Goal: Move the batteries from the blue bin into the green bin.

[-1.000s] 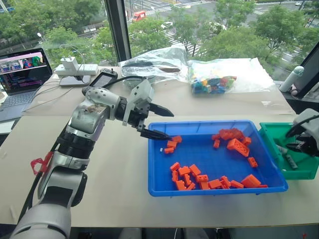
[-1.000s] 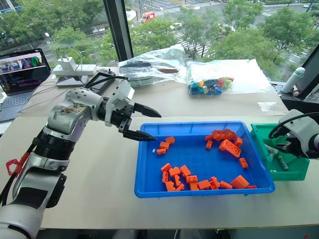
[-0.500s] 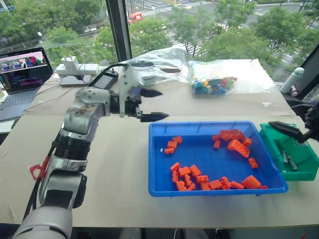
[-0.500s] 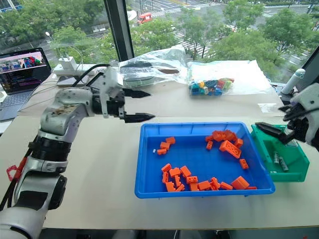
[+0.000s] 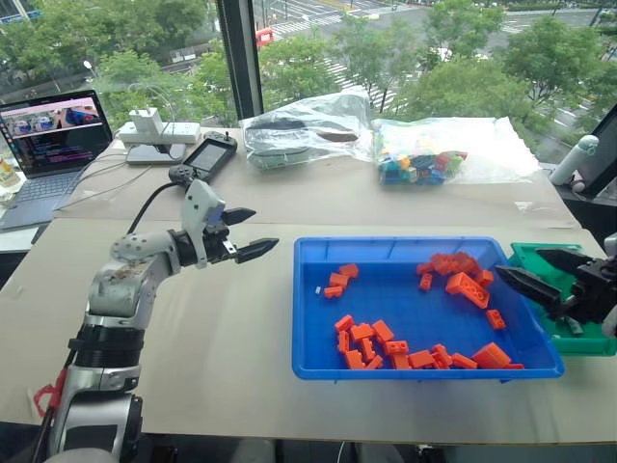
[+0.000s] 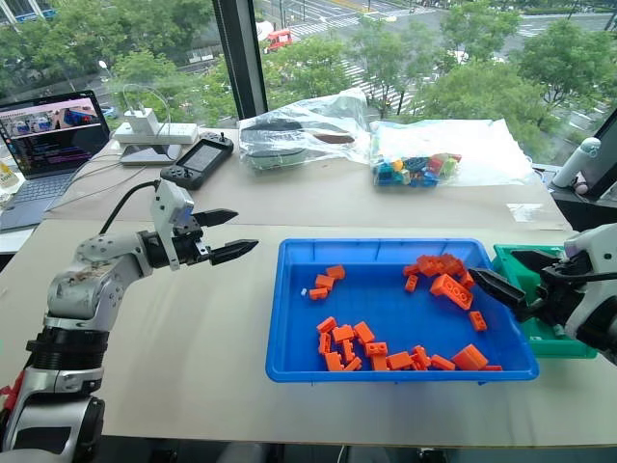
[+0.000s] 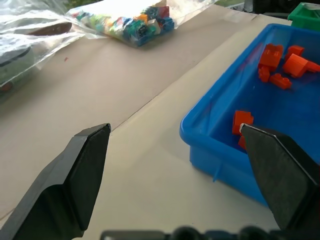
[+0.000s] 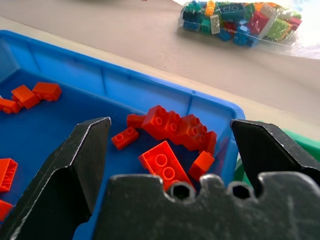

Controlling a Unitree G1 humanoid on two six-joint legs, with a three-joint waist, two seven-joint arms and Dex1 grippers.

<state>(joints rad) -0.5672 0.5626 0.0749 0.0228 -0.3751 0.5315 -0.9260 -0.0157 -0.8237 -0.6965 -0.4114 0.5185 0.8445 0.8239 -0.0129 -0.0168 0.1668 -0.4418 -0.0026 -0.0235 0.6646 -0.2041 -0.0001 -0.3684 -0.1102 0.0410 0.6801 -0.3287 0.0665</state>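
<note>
Both our grippers, left and right, are spread and empty; between drops, we next hunt batteries in the blue bin.

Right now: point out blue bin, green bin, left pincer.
blue bin [image 5: 307,368]: left eye view, near rim corner.
green bin [image 6: 505,255]: right eye view, far rim corner.
left pincer [image 5: 253,232]: left eye view, midway between the open fingertips.

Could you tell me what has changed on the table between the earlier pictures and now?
The left gripper has drawn back from over the blue bin toward the robot's left and hangs open over bare table. The right gripper has lifted out of the green bin, opened wide and now points toward the blue bin, empty. The orange bricks and both bins have stayed put.
</note>
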